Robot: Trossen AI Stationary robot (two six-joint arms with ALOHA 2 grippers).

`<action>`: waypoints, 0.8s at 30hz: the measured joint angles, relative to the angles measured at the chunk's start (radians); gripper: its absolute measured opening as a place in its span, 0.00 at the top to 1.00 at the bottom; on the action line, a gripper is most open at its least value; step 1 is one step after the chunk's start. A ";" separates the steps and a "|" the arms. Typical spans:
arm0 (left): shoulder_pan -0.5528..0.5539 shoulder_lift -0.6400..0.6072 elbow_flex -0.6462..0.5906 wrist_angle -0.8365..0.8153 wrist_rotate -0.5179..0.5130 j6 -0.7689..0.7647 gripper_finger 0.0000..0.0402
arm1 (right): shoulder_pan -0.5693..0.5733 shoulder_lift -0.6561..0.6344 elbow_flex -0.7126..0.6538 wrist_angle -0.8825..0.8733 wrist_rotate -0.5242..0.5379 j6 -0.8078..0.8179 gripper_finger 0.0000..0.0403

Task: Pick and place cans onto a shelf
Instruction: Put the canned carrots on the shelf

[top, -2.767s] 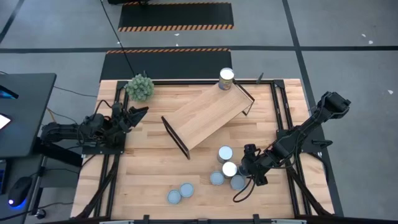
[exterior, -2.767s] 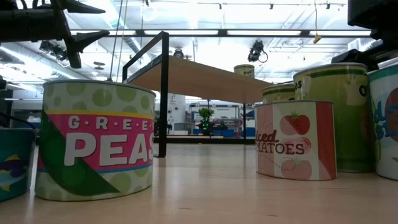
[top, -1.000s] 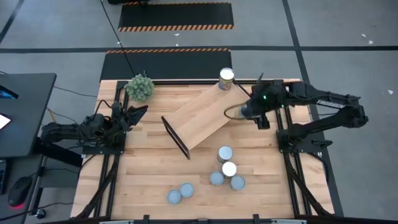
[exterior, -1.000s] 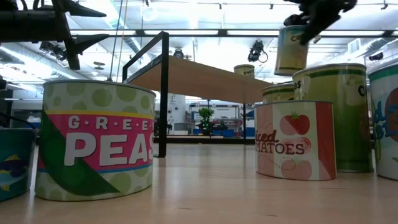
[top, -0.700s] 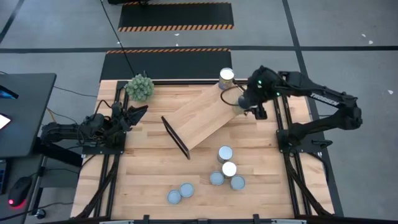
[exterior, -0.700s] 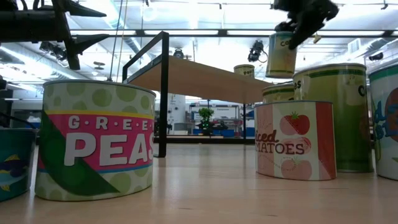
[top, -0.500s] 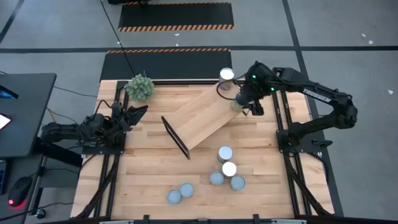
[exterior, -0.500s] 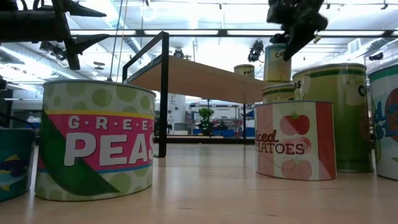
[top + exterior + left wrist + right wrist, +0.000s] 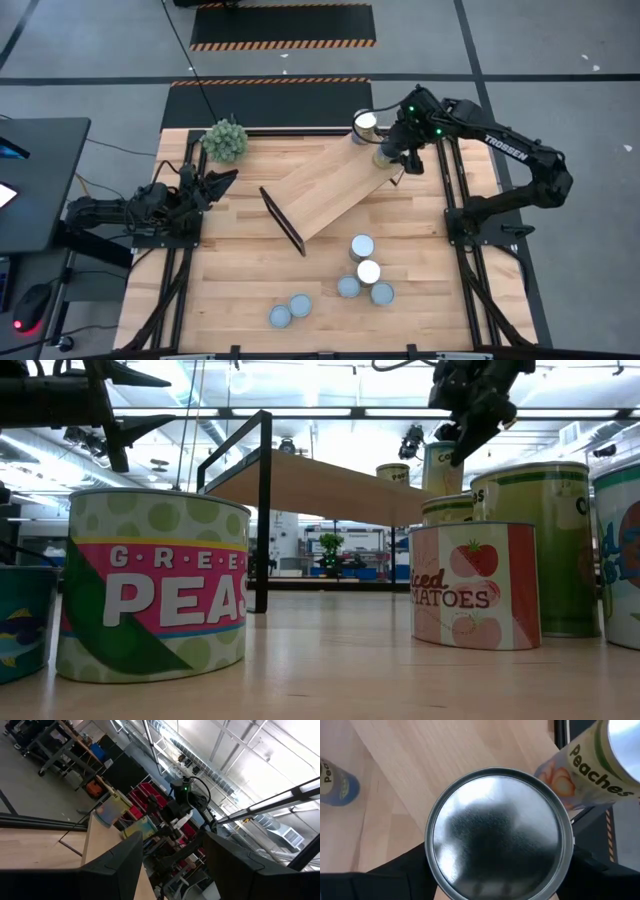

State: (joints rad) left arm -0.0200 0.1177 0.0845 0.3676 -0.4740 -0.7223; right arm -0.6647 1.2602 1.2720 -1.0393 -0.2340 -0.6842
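High view: upper right, the right gripper [image 9: 391,152] lets go of a can [image 9: 497,832] on the shelf [image 9: 330,186]; it may knock the Peaches can [image 9: 365,126]. Left gripper [image 9: 222,178] spread.

round silvery can lid [image 9: 497,832] — brushed metal, dull sheen | pale plank shelf [image 9: 330,186] — smooth matt wood

Angled wooden shelf [image 9: 330,182], peaches can [image 9: 366,122] at its far end, six cans [image 9: 362,247] on table
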 joint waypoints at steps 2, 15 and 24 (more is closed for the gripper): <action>0.000 0.000 0.000 0.000 0.000 0.000 0.46 | 0.000 0.000 0.000 0.000 0.005 0.000 0.22; 0.000 0.000 0.000 0.001 0.000 -0.008 0.46 | 0.002 -0.001 0.001 -0.001 0.091 -0.023 0.02; 0.000 0.000 0.000 0.001 0.000 -0.027 0.46 | 0.002 -0.008 0.039 -0.017 0.171 -0.027 0.03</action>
State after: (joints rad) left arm -0.0199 0.1177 0.0846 0.3687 -0.4740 -0.7490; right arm -0.6626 1.2527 1.3113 -1.0564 -0.0627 -0.7115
